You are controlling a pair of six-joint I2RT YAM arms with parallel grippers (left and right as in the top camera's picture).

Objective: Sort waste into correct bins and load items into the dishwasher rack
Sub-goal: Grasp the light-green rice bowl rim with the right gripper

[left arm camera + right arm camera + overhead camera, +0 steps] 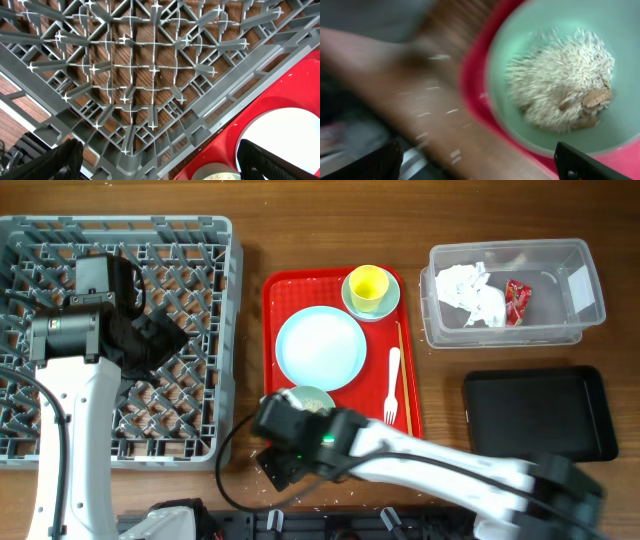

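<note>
The grey dishwasher rack (205, 340) stands at the left, and its pegs fill the left wrist view (150, 75). My left gripper (155, 340) hangs open and empty over it (160, 167). A light-blue plate (320, 348), a white fork (391, 385), a wooden stick (401, 350) and a yellow cup (368, 285) set in a green bowl (385, 307) sit on the red tray (275, 300). A second bowl (312, 398) holds rice scraps (560, 85). My right gripper (277, 468) is open and empty (480, 167) just off that bowl's front edge, blurred.
The clear tub (590, 280) at the back right holds the white napkin (470, 292) and the red wrapper (518, 302). The black tray (540, 415) lies in front of it. Loose rice grains (425, 115) lie on the wood by the red tray.
</note>
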